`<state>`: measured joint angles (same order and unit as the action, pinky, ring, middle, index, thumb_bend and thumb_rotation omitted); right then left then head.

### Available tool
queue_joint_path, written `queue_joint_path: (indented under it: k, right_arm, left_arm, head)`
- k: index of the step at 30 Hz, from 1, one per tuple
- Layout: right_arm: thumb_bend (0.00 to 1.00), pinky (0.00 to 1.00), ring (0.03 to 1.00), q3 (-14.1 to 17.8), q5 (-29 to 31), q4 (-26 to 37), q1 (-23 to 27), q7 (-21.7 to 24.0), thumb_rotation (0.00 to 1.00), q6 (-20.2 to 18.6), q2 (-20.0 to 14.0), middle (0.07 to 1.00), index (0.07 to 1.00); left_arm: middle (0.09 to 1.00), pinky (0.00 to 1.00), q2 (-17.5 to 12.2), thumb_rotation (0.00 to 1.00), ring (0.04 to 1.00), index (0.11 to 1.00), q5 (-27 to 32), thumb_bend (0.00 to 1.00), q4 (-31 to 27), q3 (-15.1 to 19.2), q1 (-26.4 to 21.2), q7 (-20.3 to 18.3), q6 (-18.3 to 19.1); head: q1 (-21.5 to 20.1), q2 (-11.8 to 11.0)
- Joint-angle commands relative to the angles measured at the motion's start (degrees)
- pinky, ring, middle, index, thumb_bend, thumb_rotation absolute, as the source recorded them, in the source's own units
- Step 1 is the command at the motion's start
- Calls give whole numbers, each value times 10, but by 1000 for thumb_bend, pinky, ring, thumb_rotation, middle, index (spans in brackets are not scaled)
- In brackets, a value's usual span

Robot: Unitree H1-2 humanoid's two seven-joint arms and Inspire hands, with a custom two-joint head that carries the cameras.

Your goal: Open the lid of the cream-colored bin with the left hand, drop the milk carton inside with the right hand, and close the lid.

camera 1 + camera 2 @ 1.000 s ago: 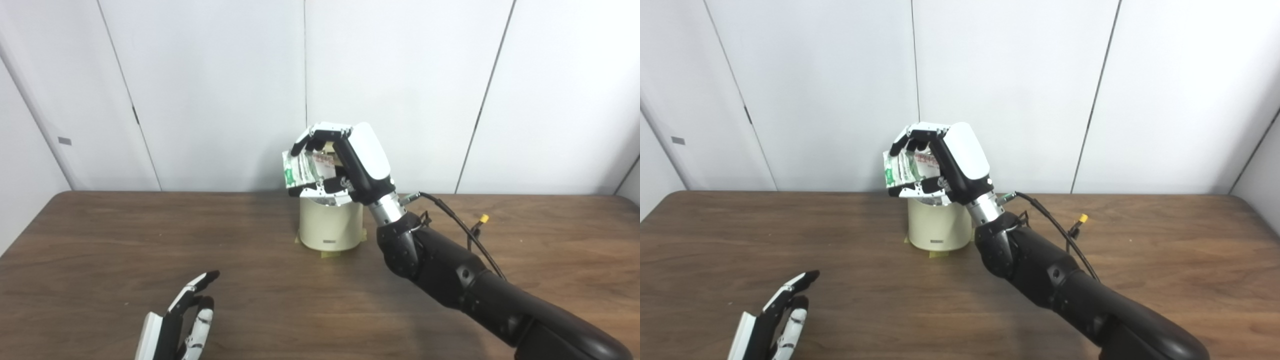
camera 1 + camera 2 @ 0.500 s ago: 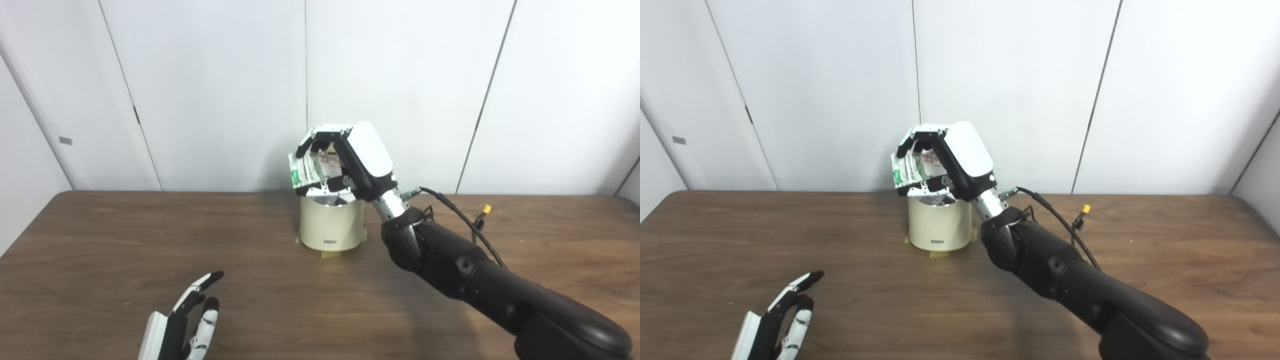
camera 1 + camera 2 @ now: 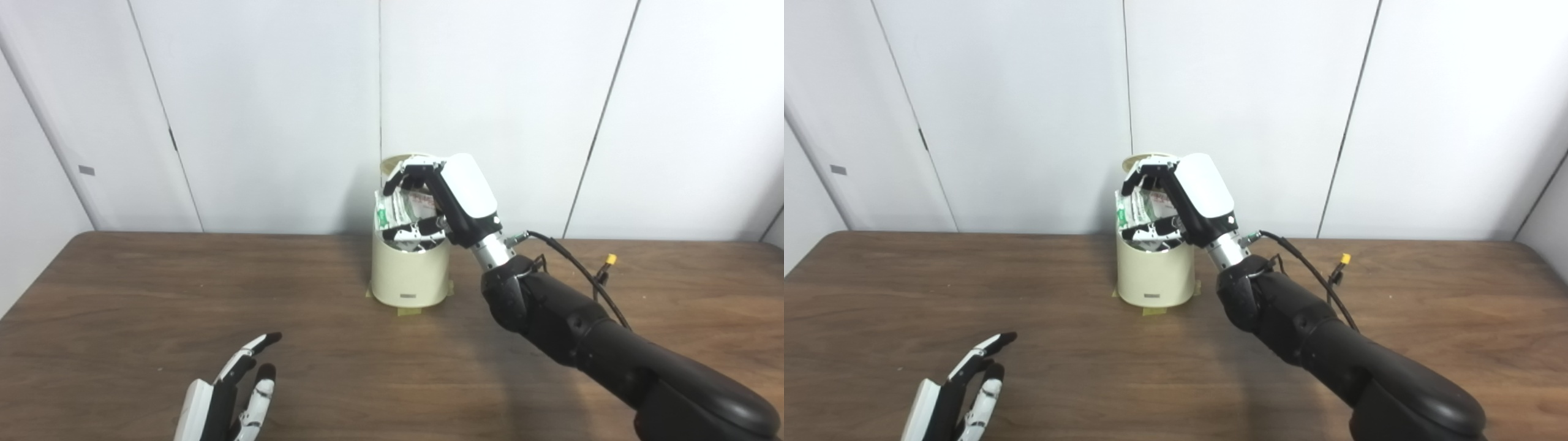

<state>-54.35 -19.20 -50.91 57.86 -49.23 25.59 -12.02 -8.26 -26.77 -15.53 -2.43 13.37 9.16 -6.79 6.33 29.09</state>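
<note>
Brown wooden bench (image 3: 122, 294): cream cylindrical bin (image 3: 409, 275), lid (image 3: 401, 162) up. Right hand (image 3: 450, 199) grips the green-white milk carton (image 3: 398, 208) over the bin's mouth, tilted. Left hand (image 3: 229, 395) well in front of bin, fingers spread, empty.

right hand (image 3: 446, 199): glossy white shell on the back, black fingers with white segments, bare metal linkages showing on the inner side
right wrist (image 3: 492, 252): short silver metal cylinder, ribbed
right forearm (image 3: 588, 334): bulky matte black casing, rounded segments, small round fastener marks on the side
cable (image 3: 576, 272): thin black wire looping from the wrist along the forearm, yellow connector (image 3: 608, 261) at its end
left hand (image 3: 229, 395): flat white back plate, black fingers with white panels, black fingertips; cut off by bottom edge
</note>
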Motion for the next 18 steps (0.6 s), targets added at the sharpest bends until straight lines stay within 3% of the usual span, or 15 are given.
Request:
queue_joint_path:
  k: [1, 10, 12, 13, 14, 15, 16, 18]
  right_arm:
    - [500, 405, 459, 7, 8, 3, 42, -10, 0, 13, 0, 517, 430]
    - [497, 397, 486, 4, -8, -4, 44, -30, 0, 13, 3, 542, 435]
    - [511, 491, 484, 4, -11, -8, 43, -33, 0, 13, 3, 537, 450]
    - [518, 522, 551, 5, -12, -9, 43, -35, 0, 13, 2, 534, 458]
    - [518, 558, 603, 5, -12, -9, 42, -38, 74, 13, 1, 609, 480]
    - [687, 575, 624, 5, -12, -9, 41, -41, 44, 13, 0, 639, 564]
    - [778, 581, 636, 6, -11, -10, 40, -43, 38, 13, 0, 656, 613]
    - [880, 576, 650, 11, -5, -9, 37, -42, 76, 13, -1, 688, 672]
  left_arm:
    - [848, 820, 22, 995, 858, 817, -4, 343, 2, -1, 3, 17, -14]
    - [845, 819, 20, 1000, 856, 815, -9, 350, 4, -1, 0, 18, -11]
    - [846, 822, 19, 999, 858, 815, -9, 348, 5, -1, -1, 17, -10]
    - [847, 823, 19, 997, 858, 816, -9, 354, 4, -1, -1, 17, -9]
    - [846, 821, 19, 996, 858, 816, -11, 364, 4, -1, -1, 16, -9]
    - [846, 819, 18, 994, 856, 816, -11, 367, 3, -1, -1, 16, -9]
    - [845, 817, 17, 992, 855, 816, -12, 369, 4, -1, -2, 16, -8]
    - [846, 816, 14, 989, 855, 816, -12, 390, 7, 0, -3, 16, -10]
  head:
    - [1, 1]
    - [-2, 0]
    - [-3, -1]
    - [-3, -1]
    - [-3, -1]
    - [-5, 0]
    - [-6, 0]
    - [-8, -1]
